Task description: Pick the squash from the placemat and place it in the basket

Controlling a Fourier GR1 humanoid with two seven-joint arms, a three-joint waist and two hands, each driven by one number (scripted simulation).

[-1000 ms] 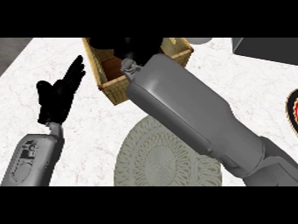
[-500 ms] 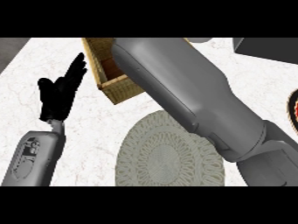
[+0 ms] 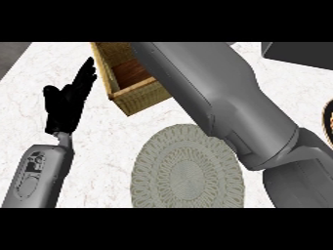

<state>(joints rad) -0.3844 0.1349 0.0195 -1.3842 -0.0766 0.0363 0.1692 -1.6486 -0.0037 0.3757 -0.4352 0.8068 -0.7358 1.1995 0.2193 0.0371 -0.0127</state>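
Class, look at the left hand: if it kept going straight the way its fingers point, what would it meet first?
Probably the basket. The left hand points up and to the right, toward the basket's near wall, with only bare counter between. Heights are unclear, so it might pass above the rim.

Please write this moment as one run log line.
right forearm: across basket, hand hidden | left hand: open, resting at left | placemat: bare | squash: not visible

Left hand (image 3: 66, 105): shown at the view's left, open, fingers straight and raised, atop a grey forearm. Right forearm: extended diagonally up toward the top edge; its hand is hidden from view.
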